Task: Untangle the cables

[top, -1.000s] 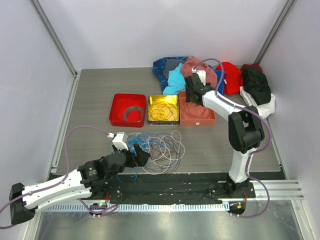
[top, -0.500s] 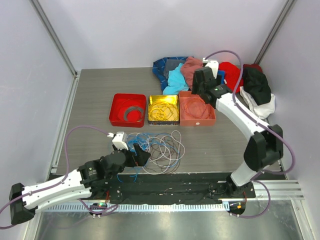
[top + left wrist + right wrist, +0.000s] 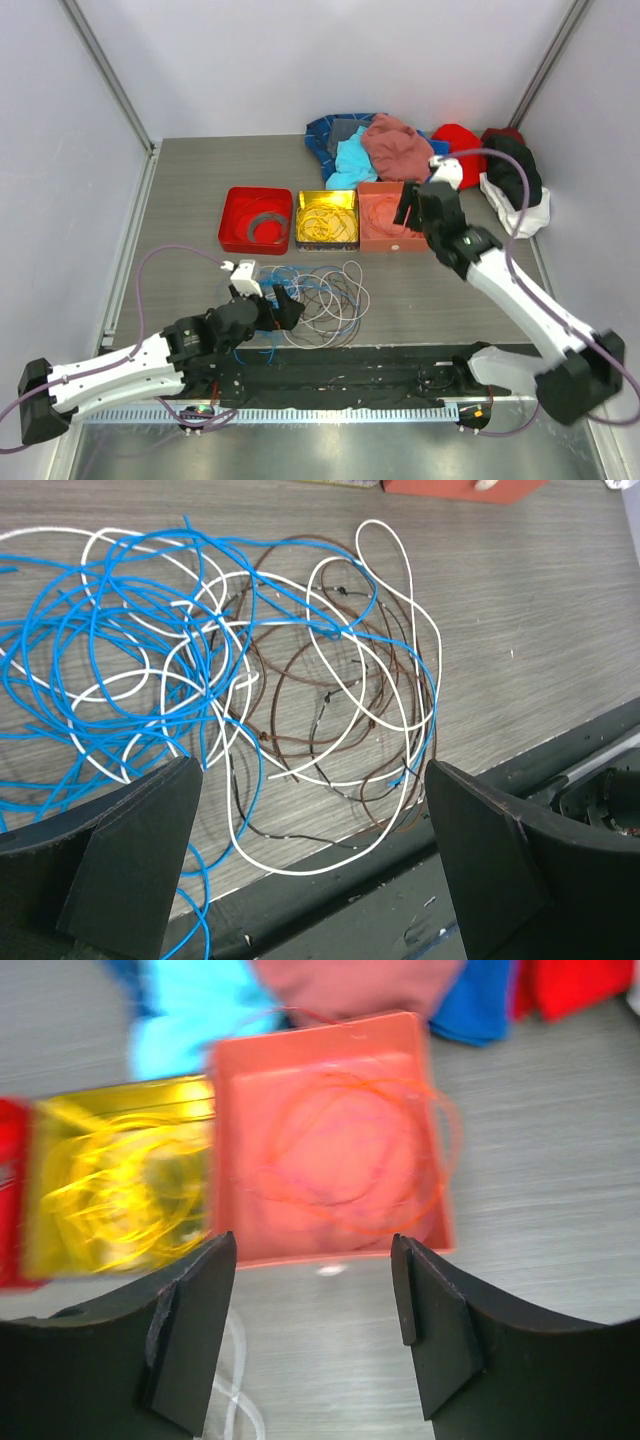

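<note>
The loose cables (image 3: 322,292) lie tangled on the table in front of the trays. In the left wrist view they (image 3: 250,670) show as blue, white, brown and black wires. My left gripper (image 3: 289,309) is open and empty at the tangle's near left edge; in its own view (image 3: 315,870) the jaws stand wide apart over the table's front edge. My right gripper (image 3: 407,210) is open and empty above the orange tray (image 3: 372,240). In its own view (image 3: 312,1330) it hangs over bare table just in front of that tray (image 3: 330,1245), which holds an orange wire (image 3: 400,1200).
A red tray (image 3: 232,228) holds a grey coil. A yellow tray (image 3: 300,232) holds yellow wire (image 3: 120,1180). A heap of coloured clothes (image 3: 400,145) lies behind the trays. A black rail (image 3: 350,372) runs along the table's near edge.
My right arm has swung from the back of the orange tray toward the right and nearer, its gripper now over the tray's right side. My left gripper has barely moved.
</note>
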`<act>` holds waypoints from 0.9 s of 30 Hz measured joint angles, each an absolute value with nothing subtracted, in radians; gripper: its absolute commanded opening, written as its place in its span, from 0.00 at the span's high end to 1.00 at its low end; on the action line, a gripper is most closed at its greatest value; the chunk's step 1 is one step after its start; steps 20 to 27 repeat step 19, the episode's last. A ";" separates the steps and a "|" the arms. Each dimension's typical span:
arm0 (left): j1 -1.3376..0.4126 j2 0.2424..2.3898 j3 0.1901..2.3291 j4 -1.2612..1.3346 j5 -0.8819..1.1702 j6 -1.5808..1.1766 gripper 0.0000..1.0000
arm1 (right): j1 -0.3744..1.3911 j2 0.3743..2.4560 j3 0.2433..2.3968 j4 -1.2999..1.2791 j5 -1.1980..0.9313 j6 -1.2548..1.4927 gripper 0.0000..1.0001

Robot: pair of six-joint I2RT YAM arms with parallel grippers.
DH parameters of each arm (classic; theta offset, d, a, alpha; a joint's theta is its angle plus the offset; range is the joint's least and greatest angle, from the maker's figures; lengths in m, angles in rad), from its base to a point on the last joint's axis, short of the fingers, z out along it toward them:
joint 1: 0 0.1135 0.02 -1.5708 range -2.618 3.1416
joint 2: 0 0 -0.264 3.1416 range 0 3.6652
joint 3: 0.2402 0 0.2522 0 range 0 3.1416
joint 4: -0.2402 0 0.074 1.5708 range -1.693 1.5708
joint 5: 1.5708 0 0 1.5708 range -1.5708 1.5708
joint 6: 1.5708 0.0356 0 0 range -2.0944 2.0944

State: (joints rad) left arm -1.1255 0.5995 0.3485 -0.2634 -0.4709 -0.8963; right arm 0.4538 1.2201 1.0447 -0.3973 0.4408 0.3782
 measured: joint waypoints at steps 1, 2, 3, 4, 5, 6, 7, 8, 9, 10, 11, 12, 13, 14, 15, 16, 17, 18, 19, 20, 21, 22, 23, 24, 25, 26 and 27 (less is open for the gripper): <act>-1.126 0.599 0.352 -0.264 -0.473 -0.895 0.00 | 0.477 1.142 0.984 -0.358 0.420 0.382 0.27; -1.126 0.599 0.358 -0.268 -0.481 -0.893 0.00 | 0.516 1.064 0.932 -0.328 0.410 0.386 0.27; -1.126 0.599 0.363 -0.274 -0.490 -0.892 0.00 | 0.566 0.991 0.886 -0.297 0.405 0.389 0.25; -1.126 0.599 0.370 -0.284 -0.501 -0.891 0.00 | 0.612 0.940 0.855 -0.277 0.406 0.389 0.24; -1.126 0.599 0.376 -0.294 -0.508 -0.890 0.00 | 0.681 0.881 0.821 -0.253 0.417 0.392 0.24; -1.126 0.600 0.384 -0.305 -0.519 -0.889 0.00 | 0.759 0.840 0.791 -0.236 0.434 0.397 0.24; -1.126 0.601 0.393 -0.319 -0.530 -0.889 0.00 | 0.831 0.810 0.764 -0.226 0.457 0.402 0.23; -1.126 0.606 0.402 -0.330 -0.539 -0.889 0.00 | 0.897 0.786 0.738 -0.219 0.487 0.413 0.22; -1.126 0.613 0.414 -0.343 -0.551 -0.889 0.00 | 0.960 0.773 0.710 -0.213 0.517 0.426 0.21; -1.126 0.619 0.424 -0.353 -0.559 -0.889 0.00 | 1.014 0.770 0.681 -0.214 0.551 0.442 0.21; -1.126 0.627 0.434 -0.361 -0.568 -0.890 0.00 | 1.056 0.770 0.651 -0.217 0.582 0.456 0.21; -1.126 0.636 0.443 -0.369 -0.575 -0.890 0.00 | 1.091 0.771 0.620 -0.219 0.605 0.473 0.21; -1.126 0.646 0.451 -0.375 -0.581 -0.891 0.00 | 1.115 0.780 0.591 -0.226 0.623 0.491 0.21; -1.126 0.655 0.457 -0.380 -0.585 -0.892 0.00 | 1.127 0.790 0.567 -0.241 0.637 0.508 0.20; -1.126 0.668 0.466 -0.382 -0.588 -0.895 0.00 | 1.132 0.797 0.543 -0.253 0.648 0.526 0.21; -1.126 0.677 0.471 -0.384 -0.591 -0.898 0.00 | 1.133 0.800 0.531 -0.263 0.655 0.534 0.21; -1.126 0.693 0.476 -0.385 -0.593 -0.902 0.00 | 1.133 0.801 0.520 -0.271 0.662 0.543 0.20; -1.126 0.706 0.480 -0.385 -0.594 -0.904 0.00 | 1.133 0.801 0.514 -0.271 0.668 0.549 0.21; -1.126 0.728 0.489 -0.391 -0.595 -0.907 0.00 | 1.133 0.800 0.514 -0.270 0.673 0.553 0.21; -1.126 0.728 0.489 -0.391 -0.595 -0.907 0.00 | 1.133 0.800 0.514 -0.270 0.673 0.553 0.21; -1.126 0.728 0.489 -0.391 -0.595 -0.907 0.00 | 1.133 0.800 0.514 -0.270 0.673 0.553 0.21; -1.126 0.728 0.489 -0.391 -0.595 -0.907 0.00 | 1.133 0.800 0.514 -0.270 0.673 0.553 0.21; -1.126 0.728 0.489 -0.391 -0.595 -0.907 0.00 | 1.133 0.800 0.514 -0.270 0.673 0.553 0.21; -1.126 0.728 0.489 -0.391 -0.595 -0.907 0.00 | 1.133 0.800 0.514 -0.270 0.673 0.553 0.21; -1.126 0.728 0.489 -0.391 -0.595 -0.907 0.00 | 1.133 0.800 0.514 -0.270 0.673 0.553 0.21; -1.126 0.728 0.489 -0.391 -0.595 -0.907 0.00 | 1.133 0.800 0.514 -0.270 0.673 0.553 0.21; -1.126 0.728 0.489 -0.391 -0.595 -0.907 0.00 | 1.133 0.800 0.514 -0.270 0.673 0.553 0.21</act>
